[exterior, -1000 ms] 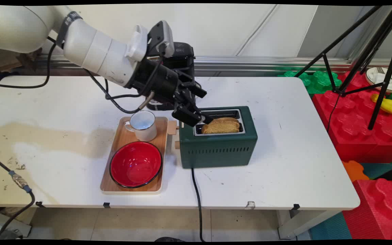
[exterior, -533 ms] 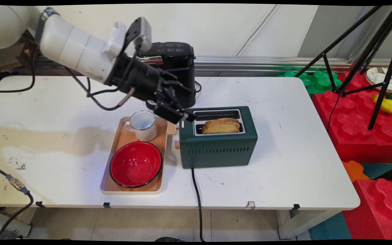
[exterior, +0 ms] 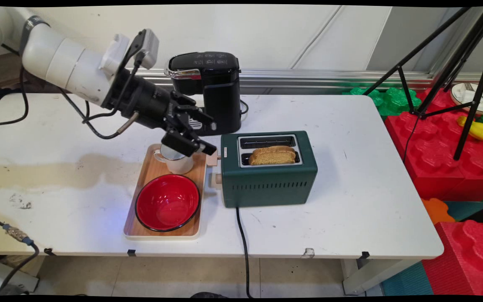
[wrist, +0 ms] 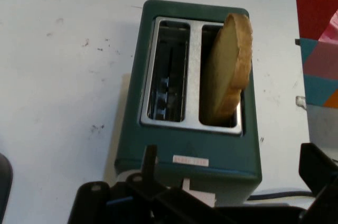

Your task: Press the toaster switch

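Main view, item one: we list a slice of toast (exterior: 272, 155) standing on edge in the nearer slot of a green toaster (exterior: 266, 184), its upper part proud of the slot and its long axis running left to right along the toaster's length; the farther slot (exterior: 268, 142) is vacant. Item two: the gripper (exterior: 201, 144) hangs just off the toaster's left end, above a white mug (exterior: 176, 161), so the toast lies to its right, along the line in which it points. We record the claw as spread and holding nothing; in the hand view one finger (wrist: 318, 168) shows wide at the right, with the toaster (wrist: 179, 145) and toast (wrist: 229, 65) straight ahead. Item three, outward: the mug shares a wooden tray (exterior: 155, 170) with a red bowl (exterior: 167, 202); a black coffee machine (exterior: 210, 90) stands behind; all rest on the white table (exterior: 350, 201).
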### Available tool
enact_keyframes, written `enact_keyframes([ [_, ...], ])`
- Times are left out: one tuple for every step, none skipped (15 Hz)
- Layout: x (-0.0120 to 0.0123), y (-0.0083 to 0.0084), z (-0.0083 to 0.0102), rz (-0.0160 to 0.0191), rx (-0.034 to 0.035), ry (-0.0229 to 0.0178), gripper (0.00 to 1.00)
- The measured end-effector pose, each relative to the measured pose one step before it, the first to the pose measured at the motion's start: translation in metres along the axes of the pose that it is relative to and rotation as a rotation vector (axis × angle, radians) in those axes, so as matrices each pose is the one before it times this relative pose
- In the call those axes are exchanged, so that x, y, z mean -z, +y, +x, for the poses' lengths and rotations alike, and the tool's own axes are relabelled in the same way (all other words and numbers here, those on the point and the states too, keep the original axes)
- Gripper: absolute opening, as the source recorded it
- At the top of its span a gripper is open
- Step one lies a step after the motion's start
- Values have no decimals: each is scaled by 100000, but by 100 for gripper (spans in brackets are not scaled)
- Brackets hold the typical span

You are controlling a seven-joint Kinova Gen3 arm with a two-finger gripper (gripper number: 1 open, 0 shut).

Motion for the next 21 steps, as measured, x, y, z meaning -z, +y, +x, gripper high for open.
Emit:
enact_keyframes([
  [180, -188, -318, -341, -314, -112, 100],
  [121, -139, -243, -278, -236, -102, 100],
  [98, -149, -223, -299, -187, -54, 100],
  [53, -130, -147, -155, -182, -19, 100],
  [18, -86, -76, -91, -142, 8, 100],
  [15, -126, -101, -51, -180, -24, 100],
  [-3, -125, -79, -46, -182, -24, 100],
  [-7, -162, -92, 49, -210, -68, 0],
  [-19, -152, -72, 94, -132, -161, 0],
  [-30, -126, -58, 55, -69, -161, 0],
  [-43, -141, -95, 88, 1, -372, 0],
  [-79, -114, -92, -68, 2, -432, 0],
  [-74, -73, -79, -96, 33, -401, 0],
  [-132, -75, -56, -190, -25, -494, 0],
  [-133, -58, -44, -61, 64, -457, 0],
  [-173, -80, -39, 8, 203, -476, 0],
  [-200, -74, -48, 71, 349, -528, 0],
  [-240, -44, -37, 49, 401, -471, 0],
  [-213, -29, -37, 36, 392, -359, 0],
  [-161, -18, -31, 26, 279, -282, 0],
  [-246, -33, -46, 29, 411, -351, 0],
])
